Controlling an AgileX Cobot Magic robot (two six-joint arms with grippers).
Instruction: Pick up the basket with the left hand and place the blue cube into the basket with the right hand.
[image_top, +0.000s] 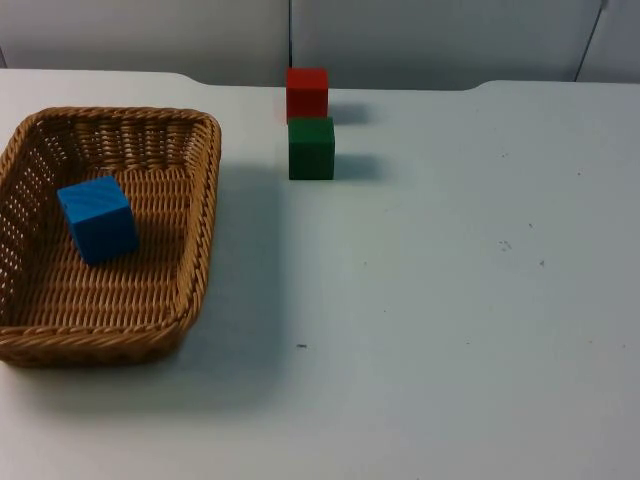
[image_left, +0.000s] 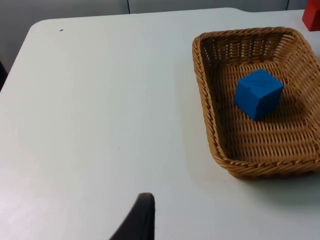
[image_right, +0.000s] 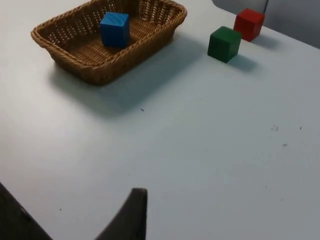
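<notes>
1. Cube (image_top: 97, 218) is already sitting inside the basket (image_top: 205, 200), tilted slightly on the wicker floor, toward the far half.
2. Basket is resting on the table (image_top: 450, 330), at the left side in the top view, long axis running near-to-far; nothing is gripping it.
3. Left gripper (image_left: 142, 212) is hovering over bare table, with the basket lying off to one side and ahead of it; cannot tell how far open it is, and nothing is seen in its hold.
4. Right gripper (image_right: 135, 210) is hanging well apart from the basket, looking across at it; it is open.
5. Left arm is looking nearer to the basket, judging by the wrist views.
6. Green cube (image_top: 311, 148) and red cube (image_top: 307, 93) are standing just beside each other near the far table edge, well apart from the basket.
7. Placing looks done; both arms appear to be waiting.
8. Table is white, flat, ending at a grey wall (image_top: 430, 40).
</notes>
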